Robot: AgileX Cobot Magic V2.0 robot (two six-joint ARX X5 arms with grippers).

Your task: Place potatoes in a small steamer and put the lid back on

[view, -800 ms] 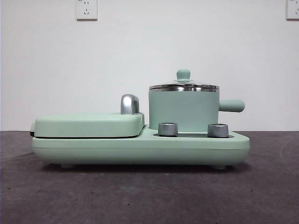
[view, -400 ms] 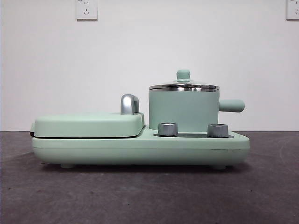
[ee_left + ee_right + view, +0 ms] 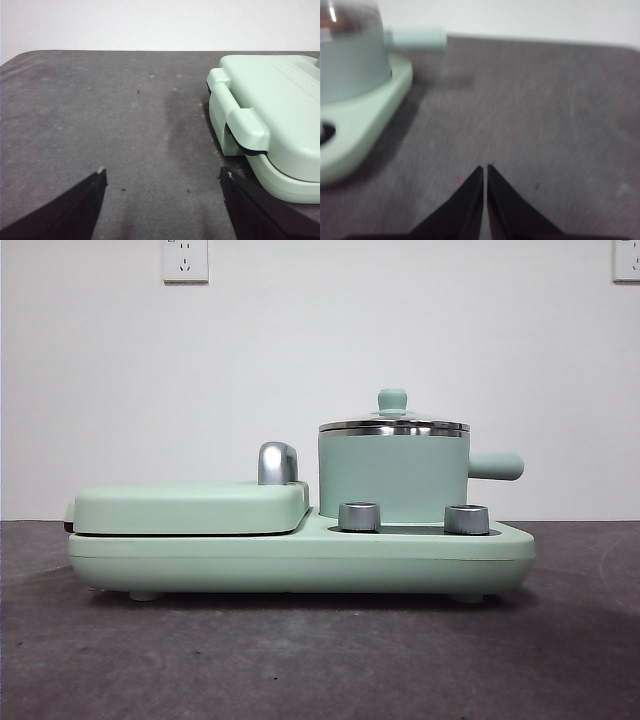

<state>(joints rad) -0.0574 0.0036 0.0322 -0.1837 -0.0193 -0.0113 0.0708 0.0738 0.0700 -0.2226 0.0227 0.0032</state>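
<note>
The small steamer [image 3: 392,478] is a mint-green pot with a steel rim and a stubby side handle [image 3: 497,466]. It stands on the right part of a mint-green cooker base [image 3: 300,558]. The glass lid with its green knob [image 3: 392,400] sits on the pot. The pot also shows blurred in the right wrist view [image 3: 350,65]. No potato is in view. My left gripper [image 3: 162,177] is open and empty over bare table beside the cooker's end. My right gripper [image 3: 485,167] is shut and empty over the table, apart from the pot.
The flat mint-green griddle cover [image 3: 190,508] with a chrome handle [image 3: 277,462] lies on the base's left part; it also shows in the left wrist view [image 3: 270,110]. Two steel dials [image 3: 359,517] stand at the base's front. Dark grey table [image 3: 300,660] lies around.
</note>
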